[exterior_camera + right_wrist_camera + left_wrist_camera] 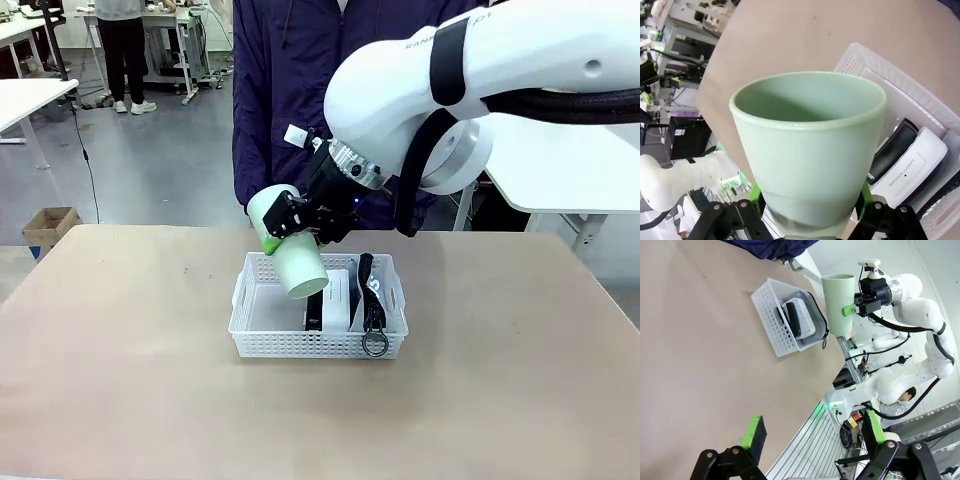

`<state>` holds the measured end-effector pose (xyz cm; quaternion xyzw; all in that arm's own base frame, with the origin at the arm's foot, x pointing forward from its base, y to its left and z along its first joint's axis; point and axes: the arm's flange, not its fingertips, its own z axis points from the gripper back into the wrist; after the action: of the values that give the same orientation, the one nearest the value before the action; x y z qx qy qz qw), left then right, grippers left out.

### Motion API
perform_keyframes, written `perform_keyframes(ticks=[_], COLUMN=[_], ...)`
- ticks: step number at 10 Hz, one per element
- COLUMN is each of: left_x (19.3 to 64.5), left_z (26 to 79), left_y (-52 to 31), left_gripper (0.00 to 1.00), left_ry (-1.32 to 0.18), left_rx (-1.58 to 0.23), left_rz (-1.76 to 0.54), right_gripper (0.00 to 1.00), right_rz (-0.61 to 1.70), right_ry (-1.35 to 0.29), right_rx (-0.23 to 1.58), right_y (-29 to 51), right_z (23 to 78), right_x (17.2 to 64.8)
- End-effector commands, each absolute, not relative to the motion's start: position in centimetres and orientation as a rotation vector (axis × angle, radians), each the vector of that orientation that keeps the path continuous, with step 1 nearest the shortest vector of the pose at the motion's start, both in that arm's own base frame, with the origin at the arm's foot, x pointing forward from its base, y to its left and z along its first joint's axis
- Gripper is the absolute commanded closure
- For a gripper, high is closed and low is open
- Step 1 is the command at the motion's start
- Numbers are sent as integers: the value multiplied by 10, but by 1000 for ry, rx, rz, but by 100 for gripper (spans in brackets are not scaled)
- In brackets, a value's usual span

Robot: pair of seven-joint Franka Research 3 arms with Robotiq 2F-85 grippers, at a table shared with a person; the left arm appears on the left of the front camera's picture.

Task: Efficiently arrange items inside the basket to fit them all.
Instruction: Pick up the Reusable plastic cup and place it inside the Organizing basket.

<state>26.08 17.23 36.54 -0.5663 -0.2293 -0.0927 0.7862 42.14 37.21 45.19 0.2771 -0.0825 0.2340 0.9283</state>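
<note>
My right gripper point(290, 222) is clamped around the pale green cup point(292, 258), which hangs tilted, base down toward me, above the white basket point(260, 342). My left gripper point(812, 437) idles with jaws spread, holding nothing, well away from the work. In the basket the white box point(337, 298), the black stapler-like device point(314, 308) and the grey pouch point(383, 290) crowd the right half. I should lower the cup into the free left part, clear of the rim, before letting go.

surface: beige table point(120, 380) | directly on it: white basket point(262, 343), near the far-middle
</note>
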Motion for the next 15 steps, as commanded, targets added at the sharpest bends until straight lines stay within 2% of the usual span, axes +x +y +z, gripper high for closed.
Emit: perform_keyframes(ticks=[1, 2, 6, 7, 11, 15], left_x=[260, 260, 260, 260, 260, 260], left_z=[370, 370, 370, 370, 370, 370], left_y=[172, 172, 172, 172, 172, 172], left_gripper=[0, 0, 0, 0, 0, 0], left_ry=[-494, -494, -494, -494, -494, -494], left_rx=[-1237, -1237, -1237, -1237, -1237, -1237], left_rz=[-189, -189, -189, -189, -189, -189], right_gripper=[16, 16, 16, 16, 16, 16], right_rz=[498, 479, 140, 86, -7, -37], right_ry=[-194, -169, -158, -109, -55, 2], right_rx=[548, 568, 493, 451, 339, 264], right_y=[365, 372, 405, 416, 446, 463], right_z=[459, 452, 437, 434, 420, 374], right_x=[410, 421, 428, 431, 445, 451])
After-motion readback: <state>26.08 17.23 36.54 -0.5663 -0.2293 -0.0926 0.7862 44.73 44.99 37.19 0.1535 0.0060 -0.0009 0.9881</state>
